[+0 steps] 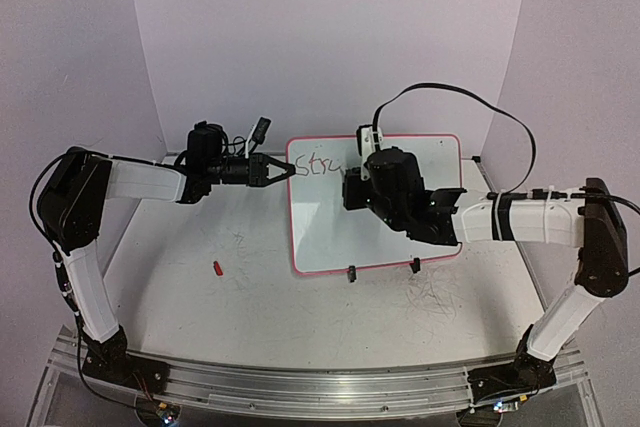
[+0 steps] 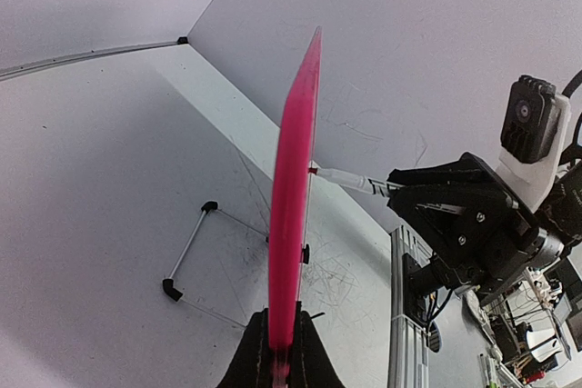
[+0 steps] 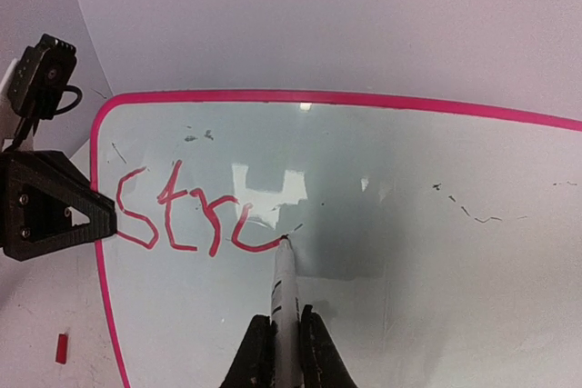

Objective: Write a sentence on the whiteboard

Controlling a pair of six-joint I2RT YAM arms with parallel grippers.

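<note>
The whiteboard (image 1: 330, 232), white with a pink rim, stands at the table's middle. My left gripper (image 1: 285, 170) is shut on its left edge; in the left wrist view the rim (image 2: 293, 206) runs edge-on up from the closed gripper (image 2: 280, 338). My right gripper (image 1: 352, 190) is shut on a white marker (image 3: 285, 288), held over the board's upper left. In the right wrist view the gripper (image 3: 285, 323) holds the marker tip on the board (image 3: 409, 252). The sentence (image 3: 182, 215) reads "Str" plus an open curve ending at the tip. It also shows in the top view (image 1: 317, 164).
A small red marker cap (image 1: 216, 268) lies on the table left of the board, also in the right wrist view (image 3: 62, 348). Two black clip feet (image 1: 351, 273) sit at the board's near edge. A wire stand (image 2: 186, 256) lies behind the board. Walls close in behind.
</note>
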